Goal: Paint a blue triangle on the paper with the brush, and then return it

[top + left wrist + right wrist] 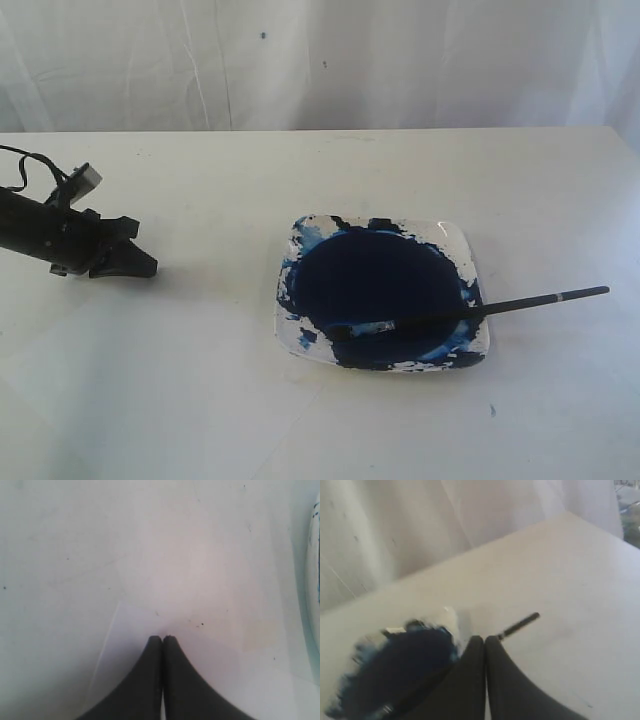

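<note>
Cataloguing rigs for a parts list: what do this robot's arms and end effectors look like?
The left arm is a black tube with a black cable and a small grey box at the wrist. The left end effector and right end effector are black, curved, tapering to blunt tips.

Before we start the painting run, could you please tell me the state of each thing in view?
dish: holds a dark blue paint pool, rim smeared.
brush: lying across the dish, bristles in the pool, not held.
paper: blank where visible, nothing painted.
left hand: shut, empty.
right hand: shut, empty.
</note>
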You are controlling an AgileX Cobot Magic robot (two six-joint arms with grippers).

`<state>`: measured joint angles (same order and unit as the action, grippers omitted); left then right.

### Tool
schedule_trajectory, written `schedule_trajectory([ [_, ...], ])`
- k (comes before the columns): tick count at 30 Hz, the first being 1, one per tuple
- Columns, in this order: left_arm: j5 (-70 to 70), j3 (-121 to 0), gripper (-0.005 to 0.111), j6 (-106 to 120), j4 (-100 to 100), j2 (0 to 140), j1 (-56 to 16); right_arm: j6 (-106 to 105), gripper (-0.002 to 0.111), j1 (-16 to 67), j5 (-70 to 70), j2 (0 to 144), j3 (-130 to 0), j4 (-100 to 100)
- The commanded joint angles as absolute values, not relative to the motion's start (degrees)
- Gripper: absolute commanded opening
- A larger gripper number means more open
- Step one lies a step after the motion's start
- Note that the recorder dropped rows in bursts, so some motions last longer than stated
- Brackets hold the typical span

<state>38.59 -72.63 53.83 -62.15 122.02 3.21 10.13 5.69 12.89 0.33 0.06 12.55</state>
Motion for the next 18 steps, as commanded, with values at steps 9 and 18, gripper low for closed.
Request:
schedule_trajectory([
  [9, 38.6, -72.7, 0.000, 54.2, -62.1, 122.3, 3.3, 25.6, 0.000, 5.6, -12.1, 0.0, -1.7, 15.0],
  [18, 38.6, -72.7, 0.000, 54.2, -62.1, 122.3, 3.3, 22.1, 0.000, 7.6, 12.3, 12.0, -15.3, -5.7],
])
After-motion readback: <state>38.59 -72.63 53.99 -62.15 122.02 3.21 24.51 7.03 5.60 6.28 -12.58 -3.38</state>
